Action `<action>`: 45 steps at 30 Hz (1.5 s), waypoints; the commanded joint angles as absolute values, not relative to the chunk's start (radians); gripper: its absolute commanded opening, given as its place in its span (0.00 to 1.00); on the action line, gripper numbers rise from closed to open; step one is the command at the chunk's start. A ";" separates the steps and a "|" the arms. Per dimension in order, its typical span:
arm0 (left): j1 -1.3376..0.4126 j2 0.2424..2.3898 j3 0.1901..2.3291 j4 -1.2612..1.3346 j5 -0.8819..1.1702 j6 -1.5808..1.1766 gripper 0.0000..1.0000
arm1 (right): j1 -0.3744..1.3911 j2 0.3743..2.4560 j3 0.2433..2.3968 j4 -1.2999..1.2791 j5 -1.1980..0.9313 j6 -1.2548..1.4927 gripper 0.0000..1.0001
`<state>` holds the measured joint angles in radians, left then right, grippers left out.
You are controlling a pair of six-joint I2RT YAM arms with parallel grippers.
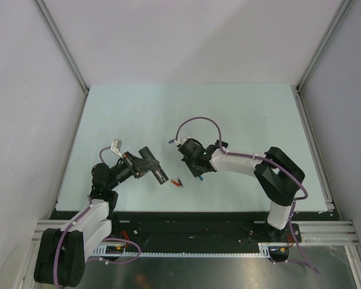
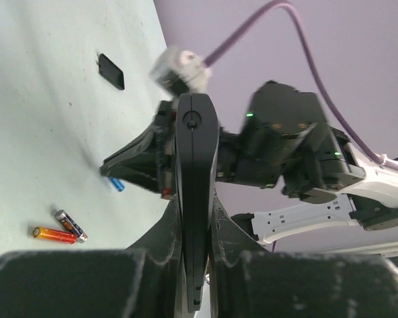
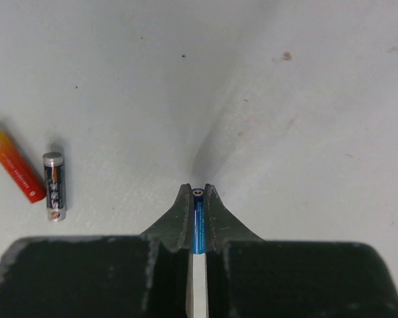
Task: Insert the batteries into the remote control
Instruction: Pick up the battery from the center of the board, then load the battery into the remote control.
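The remote control [image 2: 196,152] is a slim black bar standing edge-on between the fingers of my left gripper [image 2: 198,218], which is shut on it and holds it above the table. From above, the remote [image 1: 160,176] sticks out of the left gripper [image 1: 146,162] toward the table's middle. My right gripper [image 3: 198,193] is shut on a blue battery [image 3: 198,228], its tips down at the table surface [image 1: 198,176]. Two loose batteries lie flat on the table side by side: a red-orange one [image 3: 14,165] and a dark one with silver ends [image 3: 54,185], between the two grippers [image 1: 178,182].
A small black flat squarish piece [image 2: 111,71] lies farther out on the pale green table [image 1: 253,114]. Metal frame rails [image 1: 313,150] and grey walls border the table. The right arm's purple cable [image 1: 198,120] loops above its wrist.
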<state>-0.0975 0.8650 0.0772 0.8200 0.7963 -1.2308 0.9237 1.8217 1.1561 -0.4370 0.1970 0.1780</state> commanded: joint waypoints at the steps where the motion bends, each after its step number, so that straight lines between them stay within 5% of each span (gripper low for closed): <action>1: -0.100 0.890 0.121 0.847 0.782 -1.238 0.00 | 0.905 1.646 1.169 -0.453 0.242 0.258 0.00; 16: -0.360 1.163 0.402 0.879 0.526 -1.233 0.00 | 1.067 1.115 0.931 -0.115 0.513 0.449 0.00; 28: -0.460 1.393 0.486 1.118 0.538 -1.348 0.00 | 1.187 1.111 0.905 0.089 0.626 0.345 0.00; 45: -0.497 1.424 0.492 1.192 0.581 -1.413 0.00 | 1.198 1.204 0.905 0.160 0.681 0.261 0.00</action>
